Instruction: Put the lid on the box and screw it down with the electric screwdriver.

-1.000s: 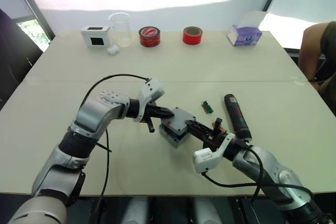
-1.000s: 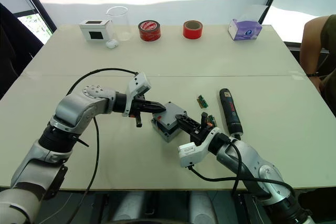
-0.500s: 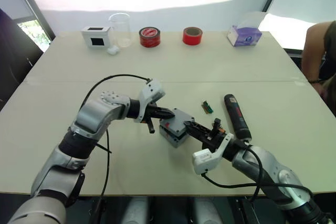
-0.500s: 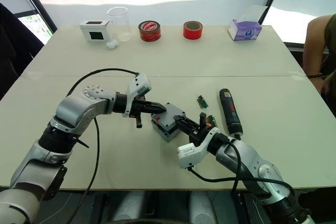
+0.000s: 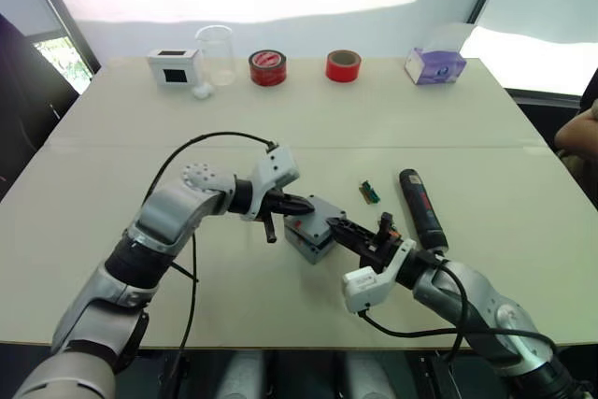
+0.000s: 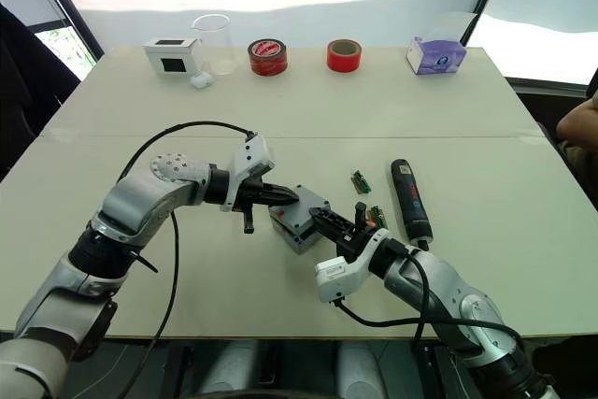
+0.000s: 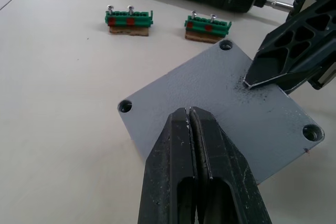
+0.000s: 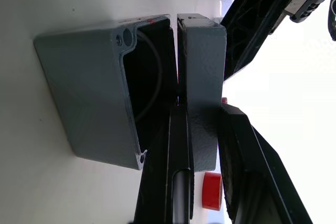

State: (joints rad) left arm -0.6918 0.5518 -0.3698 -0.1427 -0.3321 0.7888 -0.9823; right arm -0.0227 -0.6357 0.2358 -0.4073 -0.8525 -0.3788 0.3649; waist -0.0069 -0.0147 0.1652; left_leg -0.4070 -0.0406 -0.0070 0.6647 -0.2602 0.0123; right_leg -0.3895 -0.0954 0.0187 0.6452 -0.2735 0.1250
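The grey box point(image 5: 304, 244) sits at the table's middle. The lid point(image 7: 220, 103) lies tilted over its open top, with a gap along one side in the right wrist view, where the box point(image 8: 89, 93) shows its dark inside. My right gripper point(image 5: 337, 226) is shut on the lid point(image 8: 202, 66), one finger under it and one on top. My left gripper point(image 7: 189, 113) is shut, its tips resting on the lid's upper face from the other side. The electric screwdriver point(image 5: 421, 207) lies flat on the table to the right of the box.
Two small green circuit strips point(image 7: 128, 20) lie between the box and the screwdriver. Along the far edge stand a white box point(image 5: 172, 65), a glass beaker point(image 5: 215, 51), two red tape rolls point(image 5: 268, 67) and a purple tissue box point(image 5: 434, 64). A person's arm point(image 5: 579, 133) is at the right edge.
My left gripper has edged slightly toward the box. The right gripper keeps its hold on the lid. The person at the right edge has drawn back.
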